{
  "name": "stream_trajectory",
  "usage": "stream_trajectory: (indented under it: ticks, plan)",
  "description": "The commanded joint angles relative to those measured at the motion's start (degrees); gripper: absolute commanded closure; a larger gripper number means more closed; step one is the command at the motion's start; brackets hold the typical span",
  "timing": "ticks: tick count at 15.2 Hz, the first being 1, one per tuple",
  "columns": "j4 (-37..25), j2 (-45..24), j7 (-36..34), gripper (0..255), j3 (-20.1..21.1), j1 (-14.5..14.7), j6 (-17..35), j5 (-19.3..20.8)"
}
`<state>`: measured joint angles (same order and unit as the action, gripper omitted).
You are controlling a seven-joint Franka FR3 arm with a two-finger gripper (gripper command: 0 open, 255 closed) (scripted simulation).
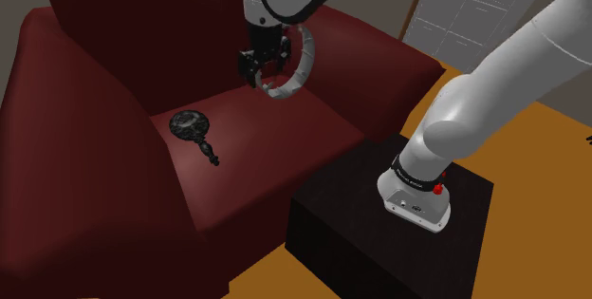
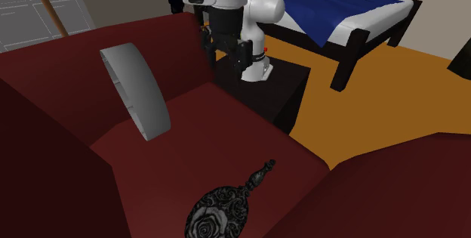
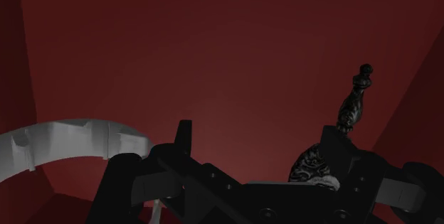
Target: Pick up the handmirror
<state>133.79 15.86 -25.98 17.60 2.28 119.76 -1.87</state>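
The handmirror (image 1: 194, 129) is dark, with an ornate round head and a slim handle. It lies flat on the seat of a dark red armchair (image 1: 275, 169), toward the shoulder view's left. In the second exterior view the handmirror (image 2: 225, 205) lies near the seat's front. My black gripper (image 1: 256, 71) hangs above the seat's back part, apart from the mirror. The gripper (image 2: 225, 52) points down in front of the backrest. In the wrist view the gripper (image 3: 261, 133) is open with red seat and part of the handmirror's head showing between its fingers. The handmirror (image 3: 353, 103) shows beside one finger, which hides part of its head.
A grey curved band (image 1: 297, 67) stands on the seat close beside the gripper and shows large in the second exterior view (image 2: 136, 91). Armrests (image 1: 66, 155) rise on both sides. The black stand (image 1: 379, 221) sits on an orange floor (image 2: 362, 115). A bed (image 2: 340, 10) stands behind.
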Motion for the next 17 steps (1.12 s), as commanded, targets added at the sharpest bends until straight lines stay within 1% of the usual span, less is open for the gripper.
stream_trajectory:
  ticks: [1, 5, 9, 12, 17]
  plan:
    - [-1.9, -4.2, -2.9, 0, 1.7, 0.1, 1.8, 1.3]
    - [-6.7, -13.4, -9.1, 0, 4.2, 0.5, 4.8, 5.2]
    - [-12.8, -23.1, -15.3, 0, 5.4, 2.0, 6.4, 10.3]
    - [-18.2, -30.3, -19.5, 0, 5.2, 3.9, 6.7, 14.0]
    - [-28.9, -42.3, -24.9, 0, 3.7, 8.2, 5.9, 18.8]
